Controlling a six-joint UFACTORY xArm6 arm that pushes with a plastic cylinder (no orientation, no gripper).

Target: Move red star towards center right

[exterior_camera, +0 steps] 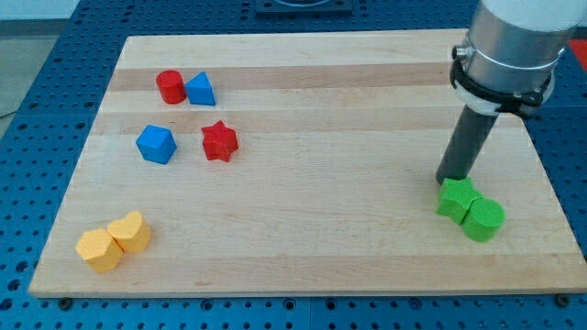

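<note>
Red star [219, 141] (far left of my tip [447, 179])

My arm comes in from the view's top right corner, where its wide grey cylindrical body is cut off by the frame edge. A black ring clamps around the lower rim of that grey body. Below the ring, the straight dark rod descends, leaning slightly so that its lower end sits further toward the view's left than its upper end. My tip [449, 179] rests low on the view's right side (roughly mid-height in the frame). The rod looks uniformly dark along its whole visible length.
</note>
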